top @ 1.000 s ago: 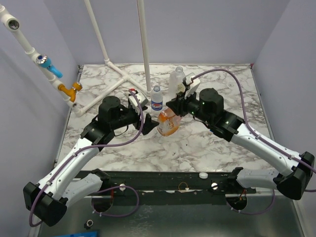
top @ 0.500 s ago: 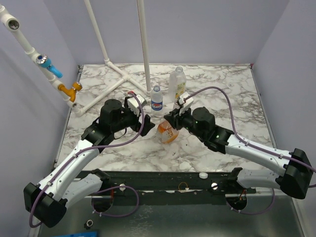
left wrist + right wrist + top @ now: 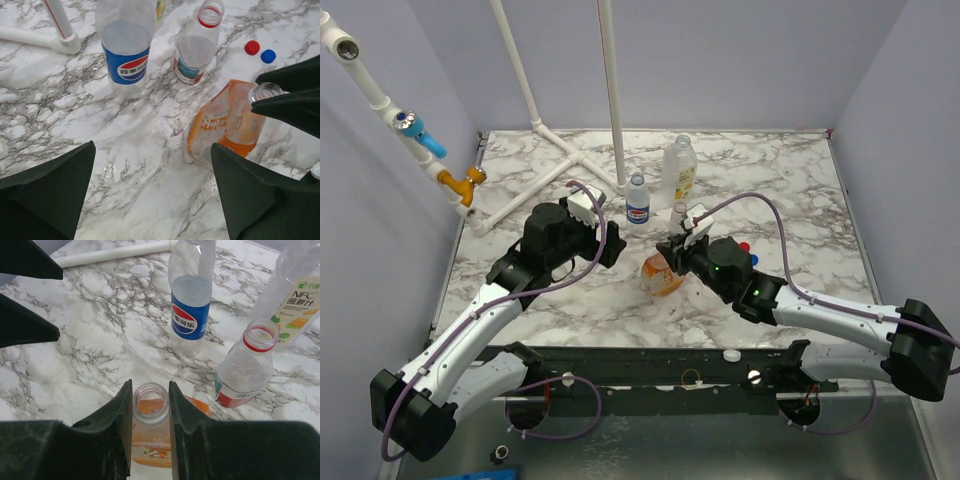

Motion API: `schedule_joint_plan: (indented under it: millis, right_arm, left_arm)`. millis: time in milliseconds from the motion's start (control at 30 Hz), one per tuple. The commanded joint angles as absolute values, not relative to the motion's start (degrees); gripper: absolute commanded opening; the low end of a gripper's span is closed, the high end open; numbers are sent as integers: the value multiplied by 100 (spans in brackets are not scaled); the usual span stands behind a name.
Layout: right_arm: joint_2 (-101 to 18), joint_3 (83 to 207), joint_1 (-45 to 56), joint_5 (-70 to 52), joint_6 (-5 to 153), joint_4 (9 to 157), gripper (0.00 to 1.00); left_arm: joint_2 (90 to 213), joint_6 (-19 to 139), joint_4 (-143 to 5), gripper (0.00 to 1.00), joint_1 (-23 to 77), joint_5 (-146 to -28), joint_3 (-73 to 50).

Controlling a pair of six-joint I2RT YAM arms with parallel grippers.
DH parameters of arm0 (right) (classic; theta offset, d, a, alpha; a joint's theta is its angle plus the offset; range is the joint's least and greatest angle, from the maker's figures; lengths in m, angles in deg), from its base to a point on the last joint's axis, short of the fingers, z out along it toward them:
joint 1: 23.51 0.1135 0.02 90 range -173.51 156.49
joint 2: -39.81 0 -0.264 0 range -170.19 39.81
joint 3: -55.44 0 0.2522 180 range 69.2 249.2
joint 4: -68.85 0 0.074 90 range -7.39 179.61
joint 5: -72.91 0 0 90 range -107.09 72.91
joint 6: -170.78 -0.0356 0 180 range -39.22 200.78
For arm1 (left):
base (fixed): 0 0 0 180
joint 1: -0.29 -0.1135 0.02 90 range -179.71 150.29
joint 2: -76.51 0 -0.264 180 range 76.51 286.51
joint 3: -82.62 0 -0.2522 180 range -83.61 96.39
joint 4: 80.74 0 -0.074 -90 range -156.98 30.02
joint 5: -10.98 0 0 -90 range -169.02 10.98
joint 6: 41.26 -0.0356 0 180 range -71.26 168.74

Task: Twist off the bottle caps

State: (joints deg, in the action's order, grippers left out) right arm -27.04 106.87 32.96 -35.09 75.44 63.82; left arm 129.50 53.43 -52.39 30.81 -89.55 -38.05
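Right tool (image 3: 150, 390) pinches the bare neck of the orange-label bottle (image 3: 225, 125) — steadying it tilted on the bench (image 3: 620, 315), cap already off. Left tool (image 3: 152, 150) is spread wide, empty, at its 10 o'clock — likely ready to assist. Red cap (image 3: 252, 47) and blue cap (image 3: 268, 56) lie loose near 3 o'clock.

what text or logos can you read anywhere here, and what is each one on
"百事可乐", across the red, white and blue globe logo: on the blue label of the pepsi bottle.
"NFC": on the yellow-green label of the tall bottle; the Chinese line under it reads "菠萝汁".
White script on the orange bottle: too blurred to read.
Print on the red-label bottle: too small to read.
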Motion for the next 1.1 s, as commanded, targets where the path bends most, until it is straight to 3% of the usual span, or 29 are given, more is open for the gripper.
schedule_joint_plan:
  millis: [0, 100, 167, 367, 567, 700, 733, 800, 867, 967, 1067]
  right_arm:
    - [-2487, 10543, 3361, -3862, 7589, 6354, 13]
    - [-2399, 10570, 3388, -3854, 7656, 6435, 38]
    - [-2358, 10609, 3402, -3836, 7664, 6504, 48]
    - [-2255, 10757, 3424, -3807, 7667, 6658, 54]
    - [-1950, 11007, 3426, -4116, 7567, 6780, 71]
    - [-1896, 11449, 3416, -4734, 7598, 7201, 90]
    - [-1964, 11576, 3416, -4950, 7737, 7284, 97]
    - [-2202, 11815, 3301, -5448, 7813, 7625, 100]
    - [-2275, 11905, 2587, -4990, 7412, 8022, 100]
    - [-1936, 11470, 654, -3352, 6473, 7852, 100]
    - [-2028, 11181, -832, -2615, 5764, 7642, 100]
  left_arm:
    - [12977, 5662, -5387, 99, 3035, -8386, -3864]
    - [13032, 5679, -5388, 99, 3026, -8263, -3842]
    - [13056, 5668, -5384, 99, 3027, -8205, -3840]
    - [13093, 5650, -5386, 99, 3027, -8087, -3785]
    - [13127, 5690, -5372, 99, 3002, -7946, -3704]
    - [13322, 5725, -5345, 99, 2836, -7621, -3561]
    - [13386, 5691, -5344, 99, 2714, -7755, -3525]
    - [13537, 5463, -5383, 99, 2336, -8360, -3482]
    - [13783, 5298, -5511, 99, 1948, -8585, -3452]
    - [14320, 4970, -5586, 99, 1226, -9105, -3255]
    - [14774, 4643, -5708, 99, 796, -9249, -3164]
